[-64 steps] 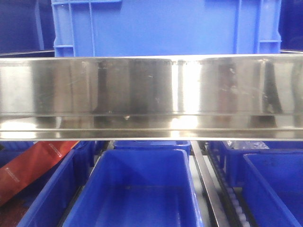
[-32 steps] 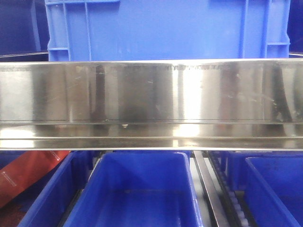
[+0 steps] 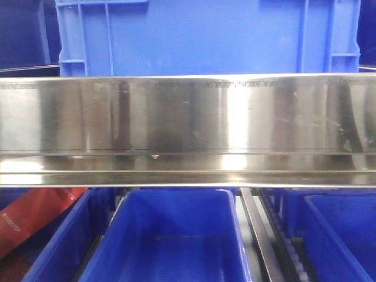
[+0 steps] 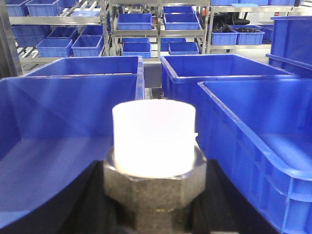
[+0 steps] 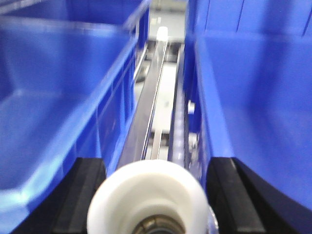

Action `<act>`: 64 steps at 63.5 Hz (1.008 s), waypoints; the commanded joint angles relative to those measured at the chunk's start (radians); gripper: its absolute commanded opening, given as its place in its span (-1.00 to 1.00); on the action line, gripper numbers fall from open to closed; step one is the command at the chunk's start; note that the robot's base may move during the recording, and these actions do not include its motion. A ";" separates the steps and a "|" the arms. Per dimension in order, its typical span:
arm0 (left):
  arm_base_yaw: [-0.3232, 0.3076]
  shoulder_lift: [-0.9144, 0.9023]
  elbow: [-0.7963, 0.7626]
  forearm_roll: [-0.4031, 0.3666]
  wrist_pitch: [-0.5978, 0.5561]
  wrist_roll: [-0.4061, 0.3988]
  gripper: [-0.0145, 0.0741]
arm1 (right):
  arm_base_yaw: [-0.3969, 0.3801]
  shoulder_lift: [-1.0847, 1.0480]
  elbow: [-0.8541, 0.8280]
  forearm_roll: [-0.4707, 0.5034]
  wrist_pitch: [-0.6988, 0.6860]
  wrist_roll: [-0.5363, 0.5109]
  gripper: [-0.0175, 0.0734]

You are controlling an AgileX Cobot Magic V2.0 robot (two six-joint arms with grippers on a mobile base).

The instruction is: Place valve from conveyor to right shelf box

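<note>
In the left wrist view a valve (image 4: 154, 141) stands upright, a white cap on a silvery hex body. My left gripper (image 4: 153, 168) is shut on that body, between two blue boxes (image 4: 58, 126). My right gripper (image 5: 156, 163) is shut on a second valve (image 5: 146, 200), whose white cap fills the gap between the black fingers (image 5: 87, 190). It hangs over a steel roller rail (image 5: 156, 107), with a blue shelf box (image 5: 253, 97) to its right. The conveyor is that roller rail. No gripper shows in the front view.
A shiny steel shelf rail (image 3: 188, 129) crosses the front view, with a large blue crate (image 3: 200, 35) above it. Below stand blue boxes (image 3: 170, 235) and a red packet (image 3: 35, 217) at the left. More racks of blue bins (image 4: 146, 24) stand far behind.
The front view shifted slightly a second ago: the steel rail now sits lower in the frame and the boxes below have hardly moved. Over the last half second nothing moved.
</note>
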 commanded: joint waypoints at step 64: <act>-0.445 0.803 -0.798 -0.009 0.039 0.060 -0.92 | 0.319 0.384 -0.570 0.017 -0.014 -0.008 -0.95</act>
